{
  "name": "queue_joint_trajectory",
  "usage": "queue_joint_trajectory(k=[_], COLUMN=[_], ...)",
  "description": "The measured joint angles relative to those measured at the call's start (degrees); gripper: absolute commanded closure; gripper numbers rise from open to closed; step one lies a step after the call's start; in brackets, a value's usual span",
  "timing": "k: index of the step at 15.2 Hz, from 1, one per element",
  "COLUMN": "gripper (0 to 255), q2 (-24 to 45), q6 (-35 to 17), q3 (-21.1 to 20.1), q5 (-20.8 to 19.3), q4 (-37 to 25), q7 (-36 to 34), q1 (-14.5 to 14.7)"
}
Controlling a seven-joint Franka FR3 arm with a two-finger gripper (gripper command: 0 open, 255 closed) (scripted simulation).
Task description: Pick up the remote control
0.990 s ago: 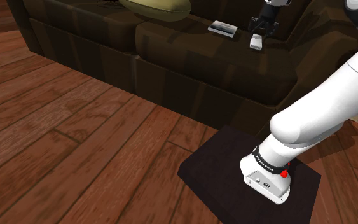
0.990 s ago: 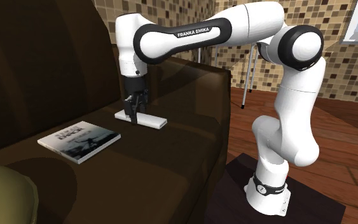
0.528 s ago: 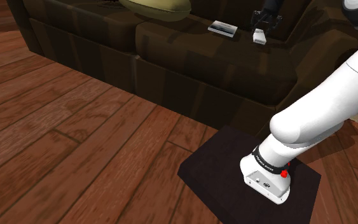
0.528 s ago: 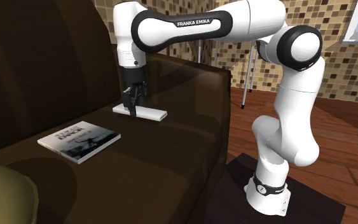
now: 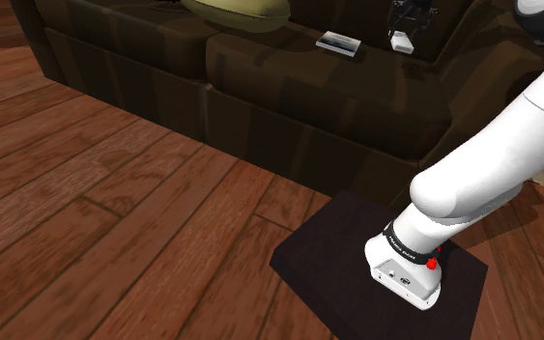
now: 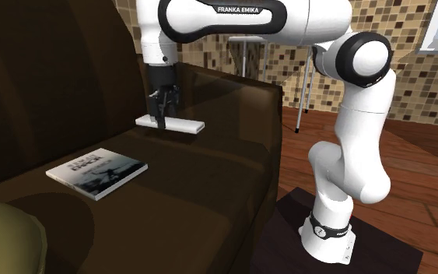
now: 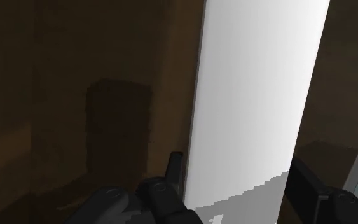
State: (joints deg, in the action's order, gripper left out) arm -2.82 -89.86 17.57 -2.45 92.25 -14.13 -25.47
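Your end effector [image 6: 162,118] is clamped on the remote control [image 6: 170,123], a plain white flat bar. The two black fingers pinch it across its width, near its middle. In the second exterior view the bar sticks out level on both sides of the fingers, and it looks clear of the sofa [image 6: 209,187] seat beneath it.

In the wrist view the remote control [image 7: 254,108] runs straight out from the end effector [image 7: 234,159] and is cut off by the picture's edge, so you cannot see its far end. Its face is blank white, with no buttons to make out. One finger [image 7: 173,172] presses on its long edge, and the other is partly hidden behind the bar.

In the shoulder view the end effector [image 5: 406,29] is cropped by the upper edge, with just the dark fingers and the remote control [image 5: 402,42] hanging under them.

Below the end effector and off to the side away from the stand [image 5: 337,256], a book [image 6: 96,172] lies flat on the seat, well apart from the remote control. Its cover lettering is too small to read. Farther out on that same side, an olive cushion [image 6: 3,233] is cut off at the corner.
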Motion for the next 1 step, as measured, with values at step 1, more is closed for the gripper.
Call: queue_joint_trajectory(k=[1], gripper=[255], q2=[0.1], q6=[0.6], q3=[0.0], q5=[0.0], q4=[-0.7], q7=[0.1], q1=[0.0])
